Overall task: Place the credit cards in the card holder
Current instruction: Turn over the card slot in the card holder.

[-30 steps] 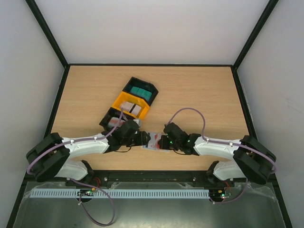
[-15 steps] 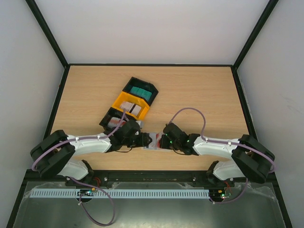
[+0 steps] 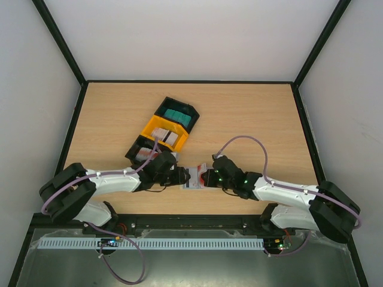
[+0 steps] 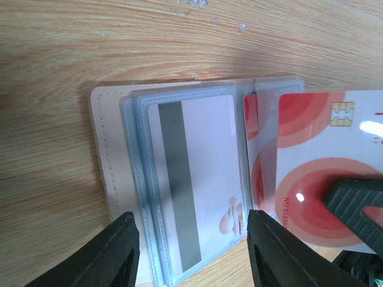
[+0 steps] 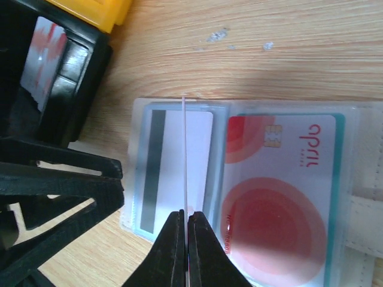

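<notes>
Beige card holder (image 4: 111, 149) lies open on counter (image 3: 251, 113), btwn the 2 arms. Right gripper (image 5: 185, 218) pressed together, pinching red-blotch card (image 4: 317, 173) edge-up over holder's middle fold. Left gripper (image 4: 191, 251) spread, straddling sleeve w/ striped card (image 4: 191, 179). Teal cards (image 3: 178, 116) in far black tray (image 3: 162, 107).

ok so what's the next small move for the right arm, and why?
Probably ease the right gripper forward so its card slips into a sleeve. It is shut on the card, held edge-on above the fold of the open card holder, not yet inserted. The left gripper, open, straddles one page of the holder, likely steadying it.
</notes>
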`<state>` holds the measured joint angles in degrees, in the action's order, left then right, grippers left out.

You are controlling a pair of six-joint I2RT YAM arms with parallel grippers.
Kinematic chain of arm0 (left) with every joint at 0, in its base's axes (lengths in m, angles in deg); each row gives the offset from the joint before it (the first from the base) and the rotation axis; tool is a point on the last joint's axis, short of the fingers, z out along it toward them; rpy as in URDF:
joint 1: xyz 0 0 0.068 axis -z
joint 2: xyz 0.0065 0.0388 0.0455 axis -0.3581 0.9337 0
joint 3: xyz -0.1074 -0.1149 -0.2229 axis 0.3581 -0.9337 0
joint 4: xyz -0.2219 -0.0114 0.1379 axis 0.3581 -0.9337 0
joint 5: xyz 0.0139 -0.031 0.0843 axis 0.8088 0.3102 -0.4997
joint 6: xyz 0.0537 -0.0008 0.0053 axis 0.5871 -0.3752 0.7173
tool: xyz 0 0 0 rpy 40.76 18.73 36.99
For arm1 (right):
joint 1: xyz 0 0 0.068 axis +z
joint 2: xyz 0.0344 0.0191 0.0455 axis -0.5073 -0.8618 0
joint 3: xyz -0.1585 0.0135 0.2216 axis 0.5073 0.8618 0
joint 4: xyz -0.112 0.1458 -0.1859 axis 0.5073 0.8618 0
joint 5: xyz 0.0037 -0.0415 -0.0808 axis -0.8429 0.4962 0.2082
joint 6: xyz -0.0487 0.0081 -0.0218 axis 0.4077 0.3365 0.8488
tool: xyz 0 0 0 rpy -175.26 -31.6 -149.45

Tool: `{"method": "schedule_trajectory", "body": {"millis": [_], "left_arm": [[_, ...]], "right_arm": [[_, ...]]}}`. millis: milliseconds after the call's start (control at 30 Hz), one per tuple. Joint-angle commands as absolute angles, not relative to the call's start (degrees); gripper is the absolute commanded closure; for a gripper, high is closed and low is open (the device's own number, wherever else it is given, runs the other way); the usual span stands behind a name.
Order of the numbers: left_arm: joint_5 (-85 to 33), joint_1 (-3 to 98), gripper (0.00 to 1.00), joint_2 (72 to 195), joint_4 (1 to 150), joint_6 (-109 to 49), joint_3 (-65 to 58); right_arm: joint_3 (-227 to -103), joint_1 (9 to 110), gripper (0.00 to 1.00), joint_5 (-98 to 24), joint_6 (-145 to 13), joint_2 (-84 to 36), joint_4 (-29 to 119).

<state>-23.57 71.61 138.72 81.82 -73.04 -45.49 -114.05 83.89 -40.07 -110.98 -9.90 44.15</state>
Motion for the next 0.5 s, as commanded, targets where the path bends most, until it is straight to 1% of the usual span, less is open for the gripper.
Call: {"method": "schedule_trajectory", "body": {"millis": [0, 233, 467], "left_arm": [[-24.10, 71.16, 0.49, 139.00, 82.56, -73.38, -46.48], [-23.48, 71.17, 0.47, 139.24, 83.40, -73.60, -46.94], [-22.35, 71.10, 0.44, 140.40, 84.21, -73.80, -47.12]], "right_arm": [[-112.22, 84.27, 0.98, -40.46, -109.35, -8.99, 40.17], [-112.23, 84.27, 0.98, -42.38, -109.65, -14.96, 39.65], [-111.78, 84.27, 0.98, -41.23, -110.36, -16.89, 39.87]]}}
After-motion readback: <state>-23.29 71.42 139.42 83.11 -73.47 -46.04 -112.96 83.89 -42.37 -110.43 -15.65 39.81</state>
